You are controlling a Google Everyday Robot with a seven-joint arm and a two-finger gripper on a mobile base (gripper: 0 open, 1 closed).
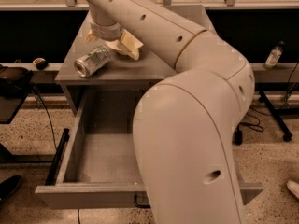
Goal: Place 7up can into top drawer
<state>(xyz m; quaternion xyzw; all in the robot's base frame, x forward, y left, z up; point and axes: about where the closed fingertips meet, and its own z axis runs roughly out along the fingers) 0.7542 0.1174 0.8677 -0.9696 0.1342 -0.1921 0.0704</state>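
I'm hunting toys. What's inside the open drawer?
The top drawer looks bare on its left; the arm hides the rest. The 7up can lies on the cabinet top, beside the white bowl.

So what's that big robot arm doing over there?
The robot's arm reaches over the open top drawer. Its gripper is above the top of the grey cabinet, right behind the 7up can. The can lies on its side up there and is not yet in the drawer.
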